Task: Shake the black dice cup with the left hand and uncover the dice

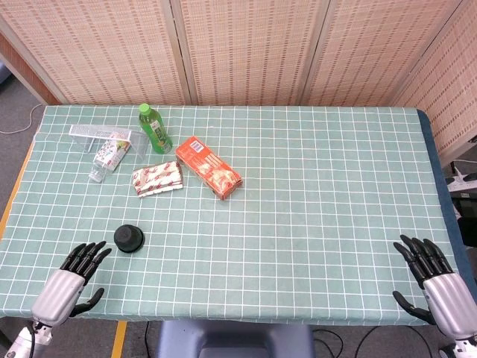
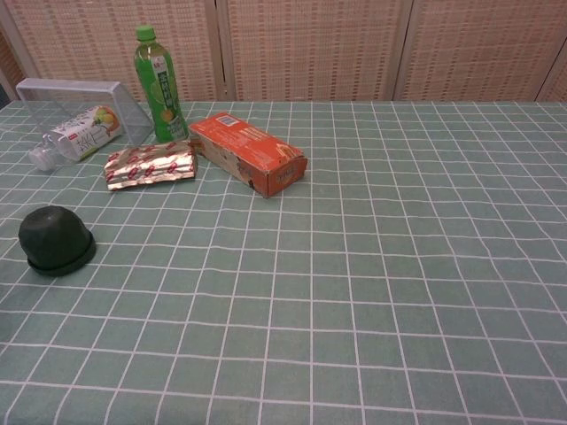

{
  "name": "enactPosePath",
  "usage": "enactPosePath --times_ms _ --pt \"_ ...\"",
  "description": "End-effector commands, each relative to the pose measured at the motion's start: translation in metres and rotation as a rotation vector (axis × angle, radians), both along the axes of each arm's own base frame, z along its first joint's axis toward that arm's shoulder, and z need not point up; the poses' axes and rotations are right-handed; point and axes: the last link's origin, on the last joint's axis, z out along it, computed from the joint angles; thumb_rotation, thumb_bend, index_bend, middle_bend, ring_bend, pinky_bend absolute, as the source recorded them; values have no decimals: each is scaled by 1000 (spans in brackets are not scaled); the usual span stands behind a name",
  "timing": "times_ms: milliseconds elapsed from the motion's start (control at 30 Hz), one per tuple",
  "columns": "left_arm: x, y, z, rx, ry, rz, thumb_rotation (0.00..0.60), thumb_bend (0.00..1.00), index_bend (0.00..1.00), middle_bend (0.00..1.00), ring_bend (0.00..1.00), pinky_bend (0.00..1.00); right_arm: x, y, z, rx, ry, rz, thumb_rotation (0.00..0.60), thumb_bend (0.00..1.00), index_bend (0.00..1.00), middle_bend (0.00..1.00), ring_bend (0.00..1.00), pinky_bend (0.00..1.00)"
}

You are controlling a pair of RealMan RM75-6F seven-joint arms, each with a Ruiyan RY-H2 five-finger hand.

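left robot hand (image 1: 68,280) released, fingers spread; black dice cup (image 1: 128,238) just beyond fingertips, apart, mouth down.

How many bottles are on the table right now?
2. An upright green plastic bottle stands at the far left; a clear plastic bottle with a white label lies on its side just left of it.

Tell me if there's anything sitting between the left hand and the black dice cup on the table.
Nothing visible does. In the head view the left hand hovers open near the table's front edge, and the black dice cup stands just beyond it, with only bare checked tablecloth between them.
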Motion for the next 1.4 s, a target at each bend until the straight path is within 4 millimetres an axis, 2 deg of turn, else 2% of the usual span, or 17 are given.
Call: enactPosePath --times_ms 33,167,267,367,467,767,900,1067,1400 --pt "7 11 -7 -32 -26 -23 600 382 0 0 0 72 0 0 -1 4 -6 -2 600 196 0 0 0 0" --pt "31 40 -9 -133 7 -68 600 380 0 0 0 84 1 0 0 9 -10 4 600 196 0 0 0 0" --pt "63 72 -4 -270 35 -40 600 380 0 0 0 56 1 0 0 7 -16 8 600 196 0 0 0 0" --pt "86 103 4 -329 103 3 600 382 0 0 0 27 0 0 -1 12 12 8 600 196 0 0 0 0" --pt "98 124 -1 -347 189 19 600 389 0 0 0 26 0 1 -1 -9 34 2 600 196 0 0 0 0" --pt "105 156 -30 -367 375 100 600 389 0 0 0 30 0 0 -2 0 35 -7 600 196 0 0 0 0" --pt "106 157 -32 -367 387 117 600 392 0 0 0 31 0 0 -1 -5 37 -9 600 196 0 0 0 0" --pt "91 163 -38 -387 491 207 600 378 0 0 0 33 -4 -5 -1 -22 44 -39 600 196 0 0 0 0" --pt "83 170 -52 -430 531 263 600 367 0 0 0 88 -2 -5 -4 -14 31 -37 600 196 0 0 0 0"
